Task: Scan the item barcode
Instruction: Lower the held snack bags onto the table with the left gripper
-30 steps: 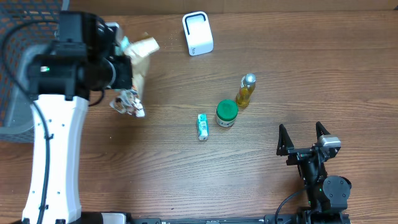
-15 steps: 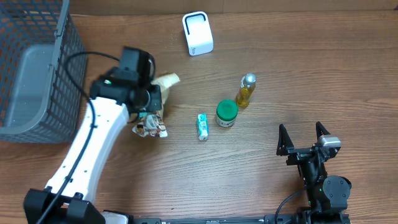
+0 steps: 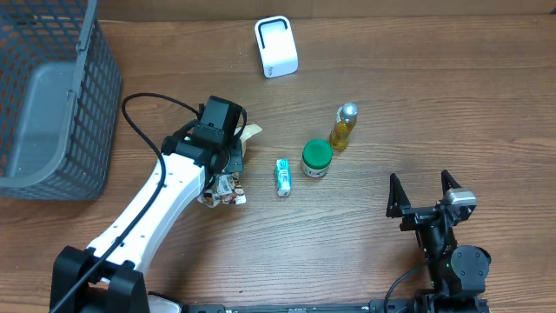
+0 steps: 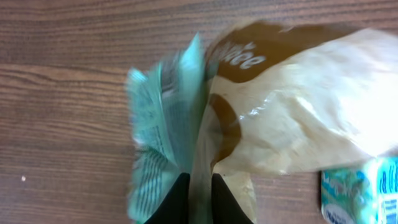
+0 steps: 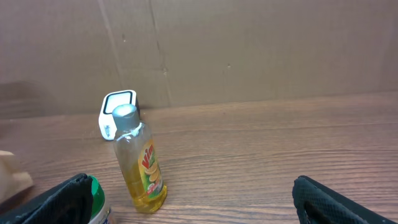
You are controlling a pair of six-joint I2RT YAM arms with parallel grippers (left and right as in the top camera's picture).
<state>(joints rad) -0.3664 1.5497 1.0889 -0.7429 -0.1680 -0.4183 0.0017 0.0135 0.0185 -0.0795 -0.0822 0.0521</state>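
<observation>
snack bag — where is it?
pinched at its edge by the left gripper, jaws nearly closed, just left of the teal packet.
and the right gripper?
spread wide, holding nothing — well apart from the bag; white scanner at the far edge.

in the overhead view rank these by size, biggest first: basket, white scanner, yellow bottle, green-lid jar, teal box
1. basket, by far the largest
2. scanner
3. bottle and jar: these look about alike, so no ranking between them
4. box, the smallest
</observation>
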